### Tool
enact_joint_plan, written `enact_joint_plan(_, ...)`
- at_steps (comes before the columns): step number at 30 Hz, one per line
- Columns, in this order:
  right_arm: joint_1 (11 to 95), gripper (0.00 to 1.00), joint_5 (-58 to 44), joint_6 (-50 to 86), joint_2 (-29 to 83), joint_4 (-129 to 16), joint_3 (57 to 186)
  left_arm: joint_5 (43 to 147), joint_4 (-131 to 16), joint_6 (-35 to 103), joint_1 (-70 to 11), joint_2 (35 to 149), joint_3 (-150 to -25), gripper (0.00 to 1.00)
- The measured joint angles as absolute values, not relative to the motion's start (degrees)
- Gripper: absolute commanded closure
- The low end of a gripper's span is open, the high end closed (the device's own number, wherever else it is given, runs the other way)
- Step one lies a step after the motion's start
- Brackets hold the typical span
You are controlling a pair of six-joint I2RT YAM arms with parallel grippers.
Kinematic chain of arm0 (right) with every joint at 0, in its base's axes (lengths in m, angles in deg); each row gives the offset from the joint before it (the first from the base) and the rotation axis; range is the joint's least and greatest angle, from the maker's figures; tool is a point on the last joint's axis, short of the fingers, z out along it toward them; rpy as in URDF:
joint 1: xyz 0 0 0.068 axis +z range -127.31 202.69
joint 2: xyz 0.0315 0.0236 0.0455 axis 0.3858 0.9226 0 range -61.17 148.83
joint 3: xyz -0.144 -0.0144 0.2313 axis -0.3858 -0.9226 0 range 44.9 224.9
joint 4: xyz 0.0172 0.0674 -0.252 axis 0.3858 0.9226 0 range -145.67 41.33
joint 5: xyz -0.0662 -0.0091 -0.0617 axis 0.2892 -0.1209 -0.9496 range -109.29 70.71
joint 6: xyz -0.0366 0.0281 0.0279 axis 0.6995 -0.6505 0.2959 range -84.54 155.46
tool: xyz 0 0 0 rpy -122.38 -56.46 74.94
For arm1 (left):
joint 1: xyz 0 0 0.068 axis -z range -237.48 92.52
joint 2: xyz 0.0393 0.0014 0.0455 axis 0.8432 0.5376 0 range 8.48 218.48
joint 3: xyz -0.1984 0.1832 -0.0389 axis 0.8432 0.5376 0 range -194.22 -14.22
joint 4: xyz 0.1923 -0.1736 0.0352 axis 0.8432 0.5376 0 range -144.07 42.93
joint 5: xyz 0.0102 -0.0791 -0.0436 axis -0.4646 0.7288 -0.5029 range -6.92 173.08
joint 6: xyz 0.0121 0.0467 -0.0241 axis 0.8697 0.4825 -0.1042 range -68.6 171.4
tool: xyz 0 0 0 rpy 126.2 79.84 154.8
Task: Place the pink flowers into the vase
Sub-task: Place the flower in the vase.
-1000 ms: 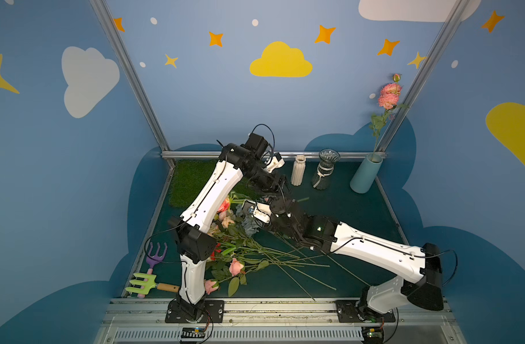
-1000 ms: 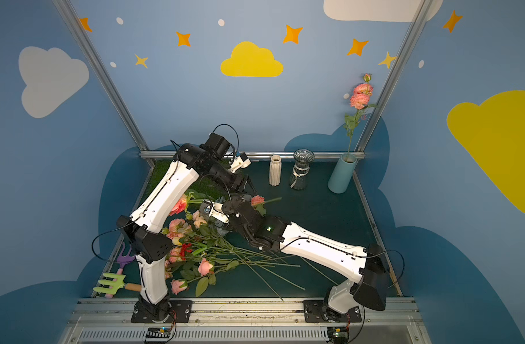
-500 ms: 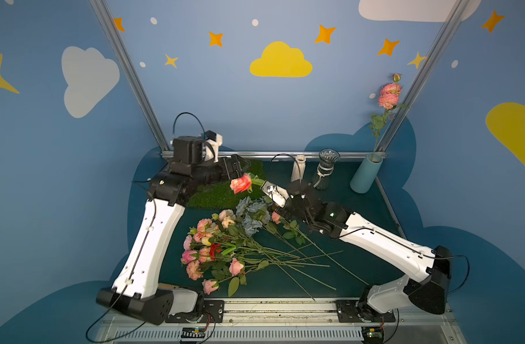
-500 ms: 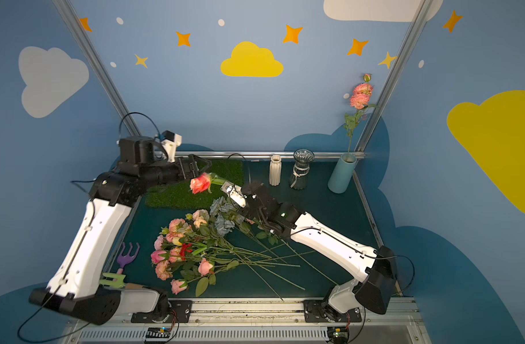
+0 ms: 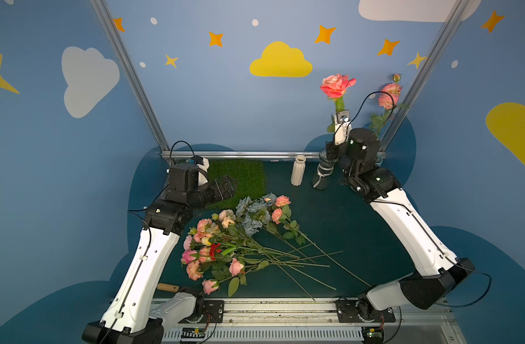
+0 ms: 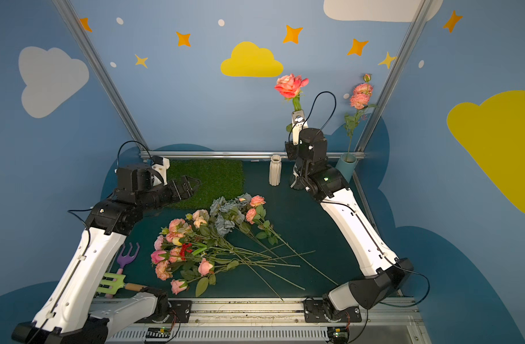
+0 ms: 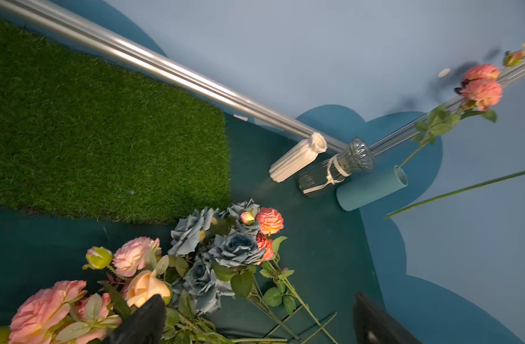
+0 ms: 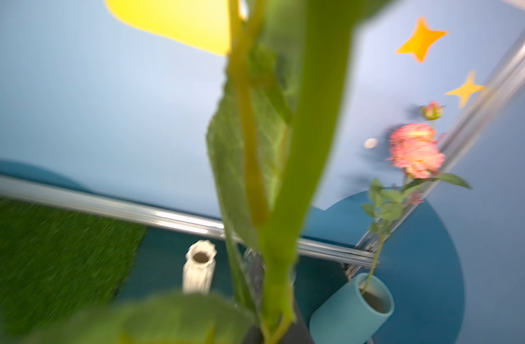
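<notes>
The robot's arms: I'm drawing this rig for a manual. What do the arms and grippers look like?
Left arm and right arm match: white link shells, black joints and bases, thin black cables looping at the wrists, white camera mounts. The left gripper has black fingers.

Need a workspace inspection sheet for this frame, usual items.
Surface: dark teal table; grass mat at back left.
Job's things: pink flowers lie piled mid-table; one pink rose held upright, high at back right; teal vase in the back right corner holds one pink stem.
Clutter: grey-blue rose bunch and red carnation in the pile; white vase, glass vase at back; purple fork, green rake by the left arm.
Grippers: left gripper open, empty, over the grass mat; right gripper shut on the pink rose's stem.
Cables: left wrist cable and right wrist cable loop free; no snag seen.
Surroundings: blue walls with clouds and stars; aluminium frame.
</notes>
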State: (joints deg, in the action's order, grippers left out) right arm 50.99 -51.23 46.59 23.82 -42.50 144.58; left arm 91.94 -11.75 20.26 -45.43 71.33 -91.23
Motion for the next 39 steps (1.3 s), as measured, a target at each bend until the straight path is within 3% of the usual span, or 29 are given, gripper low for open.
enact_joint_plan(6, 45.1, 1.00, -58.9, 51.4, 27.3, -59.0, 143.5, 91.9, -14.7, 20.3, -45.4, 70.4, -86.8, 0.03)
enact_joint_plan(15, 42.6, 1.00, -61.3, 62.1, 35.6, -80.8, 142.3, 93.9, -17.4, 20.5, -45.4, 72.6, -85.7, 0.04)
enact_joint_plan(26, 38.1, 1.00, -61.9, 61.2, 37.1, -87.9, 141.5, 95.3, -17.7, 20.5, -45.9, 73.5, -85.7, 0.04)
enact_joint_plan(39, 33.7, 1.00, -61.3, 48.8, 37.3, -87.8, 135.8, 97.2, -18.1, 20.8, -46.0, 73.5, -85.7, 0.04)
